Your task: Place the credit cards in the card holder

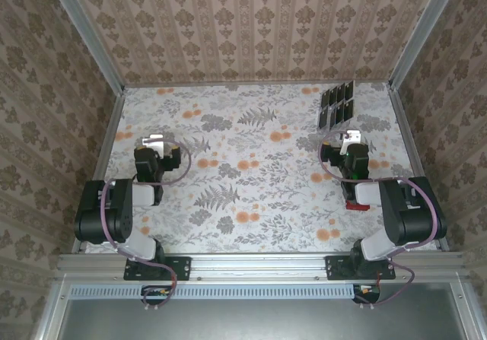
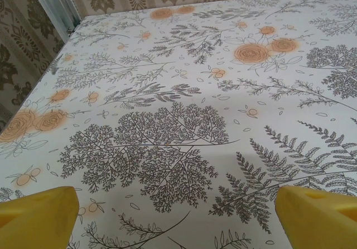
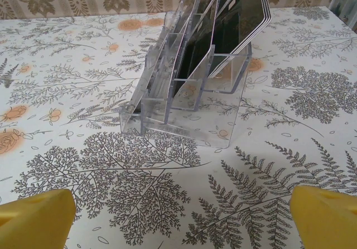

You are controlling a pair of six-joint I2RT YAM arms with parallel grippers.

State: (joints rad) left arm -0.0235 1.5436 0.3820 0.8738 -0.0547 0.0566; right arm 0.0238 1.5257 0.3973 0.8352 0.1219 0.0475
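Credit cards (image 3: 240, 15) stand in the clear rack (image 3: 184, 121) straight ahead of the open right hand (image 3: 181, 218); the open left hand (image 1: 154, 140) lies well apart

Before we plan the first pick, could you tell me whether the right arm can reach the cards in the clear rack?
Probably yes: the right tool, open, faces the clear rack with only bare tablecloth between, and the black cards stick up above its slots.

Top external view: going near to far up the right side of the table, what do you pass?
Near to far: small red folding wallet → right gripper, open → clear plastic slotted rack holding thin black cards.
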